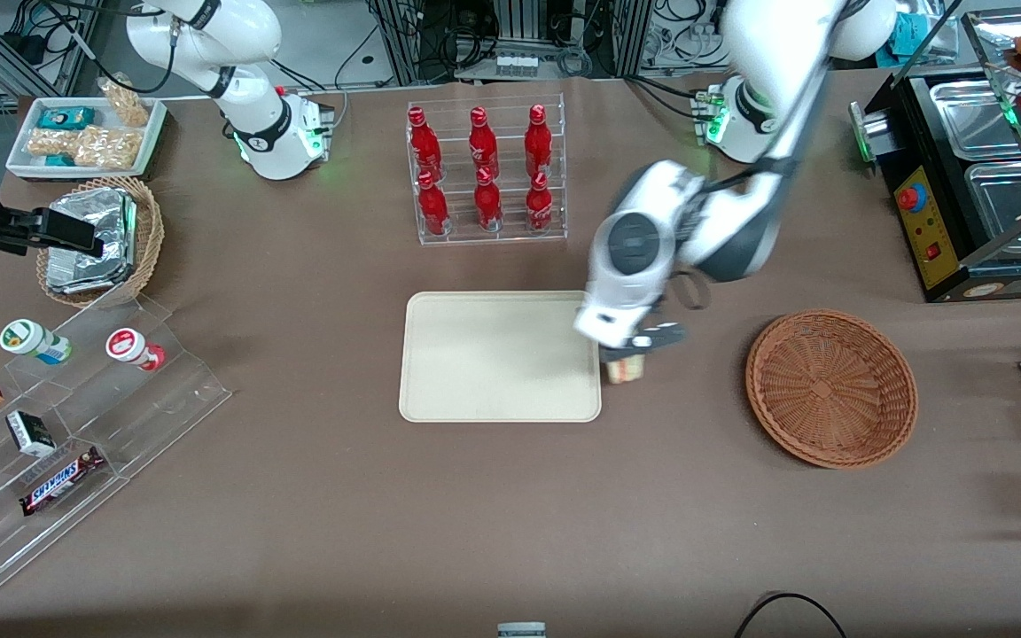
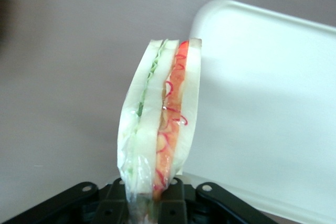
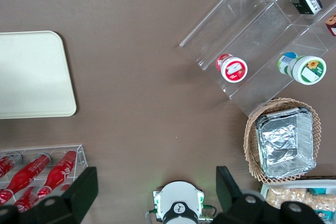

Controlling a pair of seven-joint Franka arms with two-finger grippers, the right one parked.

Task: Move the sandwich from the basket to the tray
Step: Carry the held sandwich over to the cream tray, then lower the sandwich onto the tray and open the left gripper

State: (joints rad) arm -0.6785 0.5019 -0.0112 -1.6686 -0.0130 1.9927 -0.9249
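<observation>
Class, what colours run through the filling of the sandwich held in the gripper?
Green, orange and red between white bread: sandwich, clearest in the left wrist view, gripper.

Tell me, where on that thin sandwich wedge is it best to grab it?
Across its two flat bread faces, near one end, squeezing the layers together. That is how the gripper has it now, shut on the sandwich and coming from above, beside the tray edge. The wedge is thin and flat-sided, so the faces probably give the surest hold; pinching the filling edge could squash it.

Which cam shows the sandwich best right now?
Left wrist view: the sandwich fills it, filling layers clear, clamped in the hand beside the tray. Front view shows only a small bit under the hand. Right wrist view doesn't show it.
</observation>
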